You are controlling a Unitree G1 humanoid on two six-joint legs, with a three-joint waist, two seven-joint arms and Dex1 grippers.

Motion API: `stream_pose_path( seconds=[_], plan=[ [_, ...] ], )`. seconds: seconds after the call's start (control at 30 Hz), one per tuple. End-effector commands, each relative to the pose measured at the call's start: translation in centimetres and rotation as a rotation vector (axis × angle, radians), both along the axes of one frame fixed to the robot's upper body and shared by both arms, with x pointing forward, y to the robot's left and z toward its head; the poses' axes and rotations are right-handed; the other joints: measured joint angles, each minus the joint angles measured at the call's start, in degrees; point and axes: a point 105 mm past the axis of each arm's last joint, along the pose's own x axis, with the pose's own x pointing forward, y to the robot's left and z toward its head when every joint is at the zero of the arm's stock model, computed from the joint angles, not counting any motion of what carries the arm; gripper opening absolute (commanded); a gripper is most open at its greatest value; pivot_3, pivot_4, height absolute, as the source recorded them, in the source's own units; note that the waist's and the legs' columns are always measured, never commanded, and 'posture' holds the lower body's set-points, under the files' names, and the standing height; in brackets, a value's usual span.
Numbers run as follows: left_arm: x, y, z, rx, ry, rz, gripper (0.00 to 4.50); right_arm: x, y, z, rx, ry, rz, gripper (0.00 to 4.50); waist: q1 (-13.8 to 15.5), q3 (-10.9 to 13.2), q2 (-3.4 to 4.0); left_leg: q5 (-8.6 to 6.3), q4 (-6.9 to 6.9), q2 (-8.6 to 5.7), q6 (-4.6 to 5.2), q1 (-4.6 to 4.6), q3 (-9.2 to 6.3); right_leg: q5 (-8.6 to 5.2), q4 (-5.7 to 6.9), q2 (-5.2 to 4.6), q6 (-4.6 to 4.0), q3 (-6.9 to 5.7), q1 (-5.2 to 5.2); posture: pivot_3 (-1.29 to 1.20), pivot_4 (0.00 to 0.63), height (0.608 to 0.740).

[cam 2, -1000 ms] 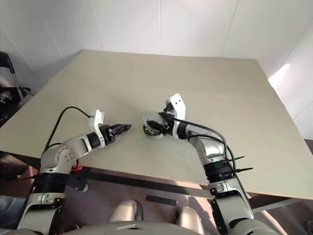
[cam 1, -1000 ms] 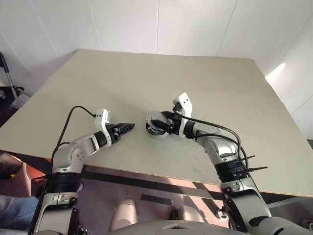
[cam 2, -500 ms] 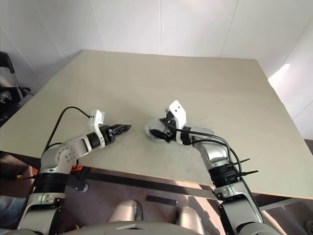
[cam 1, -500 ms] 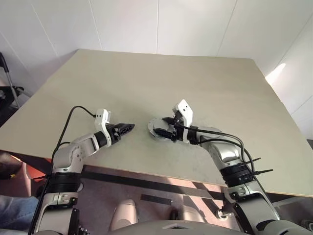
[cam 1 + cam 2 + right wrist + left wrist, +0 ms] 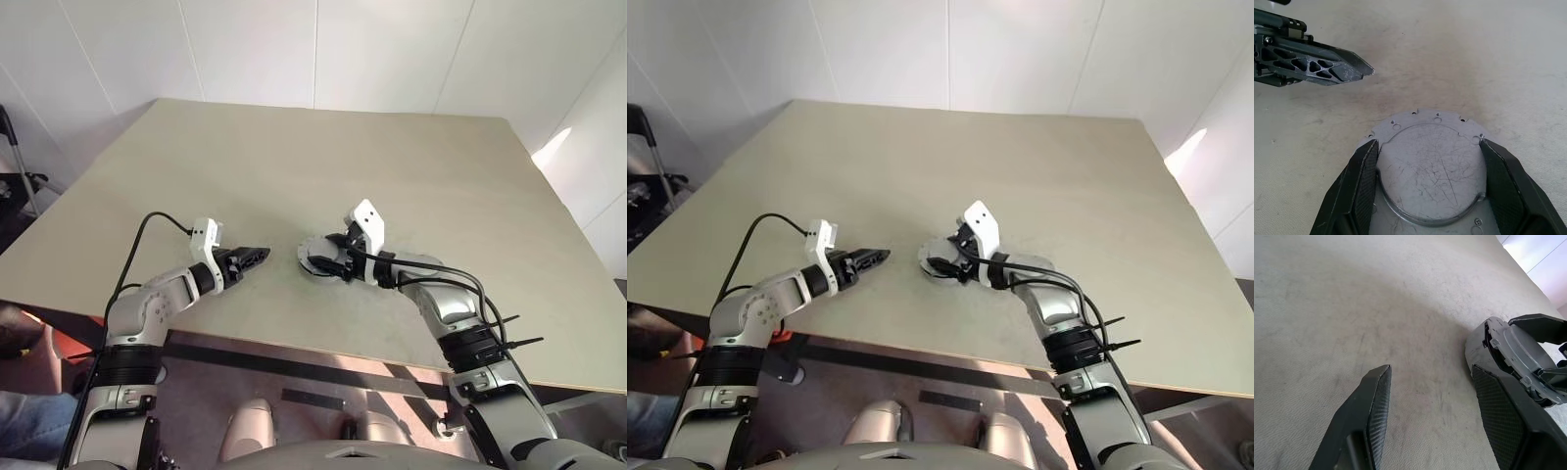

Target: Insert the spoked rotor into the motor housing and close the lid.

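In the left eye view the lid lies flat atop the motor housing near the middle of the table, the right gripper straddling it from about four o'clock. In the left wrist view the left gripper hangs empty, fingers apart, housing at two o'clock; in the right wrist view both right fingers flank the lid's raised centre, jaws wide, whether they press it I cannot tell

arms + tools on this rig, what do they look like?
Silver-grey arm shells with black joint bands. Each wrist carries a white block with a black cable looping back along the arm. The left tool and right tool each have two black fingers with a fine textured inner face and cut-out ribs on the side.
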Motion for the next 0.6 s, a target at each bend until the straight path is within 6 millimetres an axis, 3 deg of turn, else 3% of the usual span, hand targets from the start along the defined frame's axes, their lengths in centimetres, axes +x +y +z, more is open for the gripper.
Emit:
stream_pose_path(
  seconds=[0.03, 0.6],
  plan=[
    [0.2, -0.1, 1.0, -0.001, -0.045, 0.001, 2.77, 0.7, 0.0, 0.7, -0.01, -0.04, -0.013, 3.17, 0.0, 0.0, 0.0, 0.0, 0.0, 0.0, 0.0, 0.03, 0.0, 0.0, 0.0, 0.0, 0.0, 0.0, 0.03, 0.0, 0.0, 0.74],
    [0.2, 0.0, 0.9, 0.001, -0.045, 0.005, 2.77, 0.9, -0.5, -1.8, -0.094, -0.033, -0.031, 3.17, -0.1, 0.0, -0.03, 0.01, -0.02, 0.04, -0.03, 0.67, 0.02, -0.16, 0.0, 0.0, 0.28, 0.01, 0.52, 0.0, 0.0, 0.74]
  ],
)
